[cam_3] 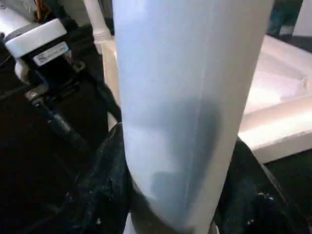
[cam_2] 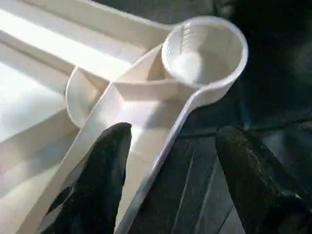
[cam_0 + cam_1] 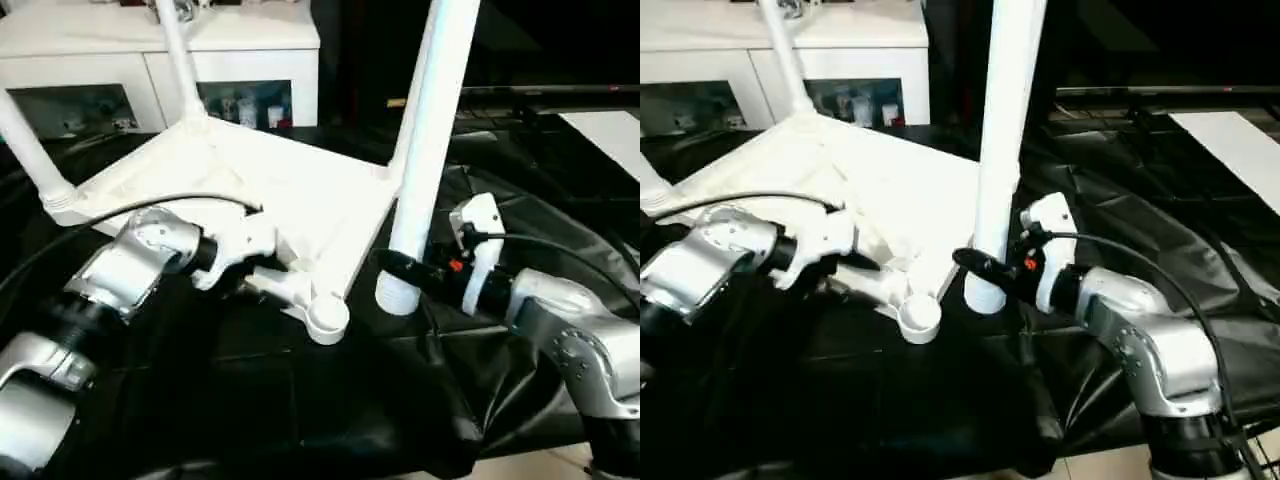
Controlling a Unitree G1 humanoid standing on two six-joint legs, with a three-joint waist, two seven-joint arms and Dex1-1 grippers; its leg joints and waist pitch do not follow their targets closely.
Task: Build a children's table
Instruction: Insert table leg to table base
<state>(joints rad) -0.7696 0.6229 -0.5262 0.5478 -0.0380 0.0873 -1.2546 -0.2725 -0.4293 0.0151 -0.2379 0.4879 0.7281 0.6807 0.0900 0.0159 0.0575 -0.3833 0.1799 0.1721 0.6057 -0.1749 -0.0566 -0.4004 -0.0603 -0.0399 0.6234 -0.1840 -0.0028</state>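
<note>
- Holding the last leg [image 3: 432,130] upright in your right gripper [image 3: 400,268]: fingers clamped on the tube near its wide lower end, one each side of it in the right wrist view
- Tabletop [image 3: 250,190] lies underside up on the black cloth [image 3: 330,400], tilted w/ the near corner toward you
- Done as far as you can see: two legs seated, far-corner leg [image 3: 178,60] and left-corner leg [image 3: 30,150]; a third looks to stand at the right-hand corner behind the held tube, but that joint is hidden, so can't confirm
- Left: the near corner socket [image 2: 204,53] is empty, bore facing up, nothing in it
- Your left gripper [image 2: 170,170] sits at the rib beside that socket, fingers apart, one inside the rim wall and one outside over the cloth, not closed on it yet
- Held leg's bottom end hangs just beside the socket, to its right and a bit above; it needs to shift left and come down
- Room: open cloth to the front and right of the socket, so approach from there is free
- Tight spots: left gripper body close to the socket on its left side, tabletop edge right behind it; white cabinet [image 3: 150,50] well back, no issue
- Watch the cloth folds near the right arm; they could snag the tube end
</note>
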